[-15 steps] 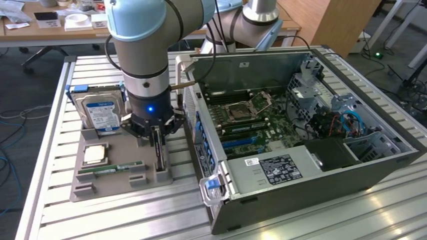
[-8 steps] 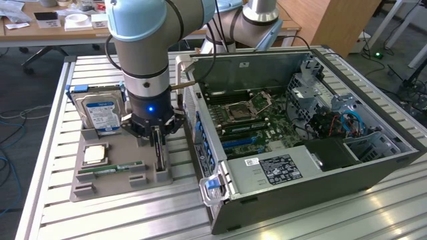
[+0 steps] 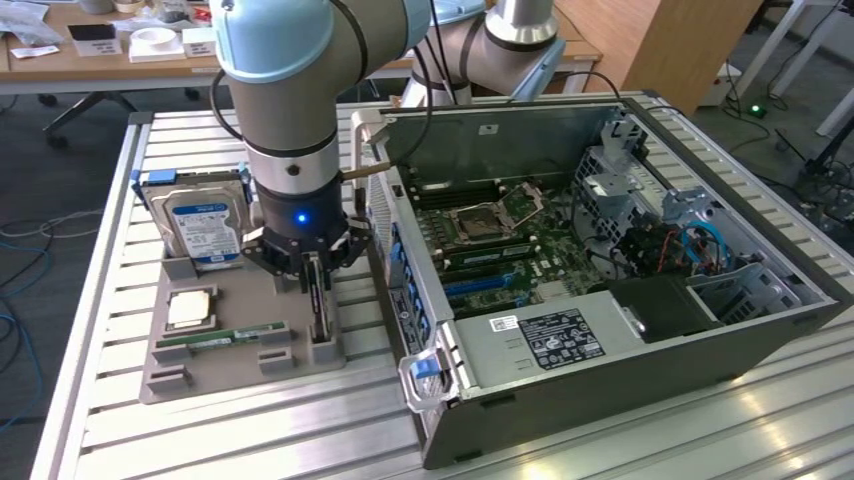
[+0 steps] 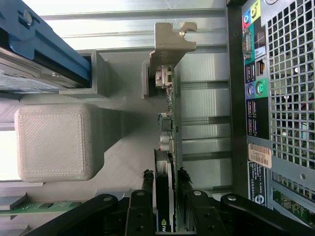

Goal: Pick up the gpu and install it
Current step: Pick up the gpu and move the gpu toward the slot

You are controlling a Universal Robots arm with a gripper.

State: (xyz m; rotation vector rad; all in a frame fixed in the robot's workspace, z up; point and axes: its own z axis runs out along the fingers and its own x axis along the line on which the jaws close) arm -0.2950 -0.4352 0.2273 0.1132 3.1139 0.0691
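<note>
From my station I see the grey and pale-blue robot arm [image 3: 287,100] reaching straight down over the grey plastic parts tray [image 3: 227,372]. The tray lies on the slatted aluminium surface [image 3: 200,440], at the exterior view's left of the open dark-grey computer case [image 3: 534,420].

The gpu [image 3: 320,315], a thin dark expansion card, stands on edge in a slotted holder at the side of the tray nearest the case. The jaws are lowered around its upper edge. In the wrist view the gpu [image 4: 170,113] runs edge-on away from the camera, with its pale metal bracket [image 4: 170,39] at the far end. One black finger sits on each side of it. The jaws are part shut, with the card between the fingertips, so I read them as clamped on it. The card is still seated in its holder.

On the same tray, a silver hard drive with a blue label [image 3: 200,225] stands upright at the back. A square silver processor chip [image 3: 190,308] lies flat near the middle, and a slim green RAM stick [image 3: 220,338] rests in front of it. Inside the case the green motherboard [image 3: 494,240] lies exposed. The wrist view catches the case's perforated rear grille [image 4: 290,73] and its coloured ports [image 4: 256,91] just beside the card.
</note>
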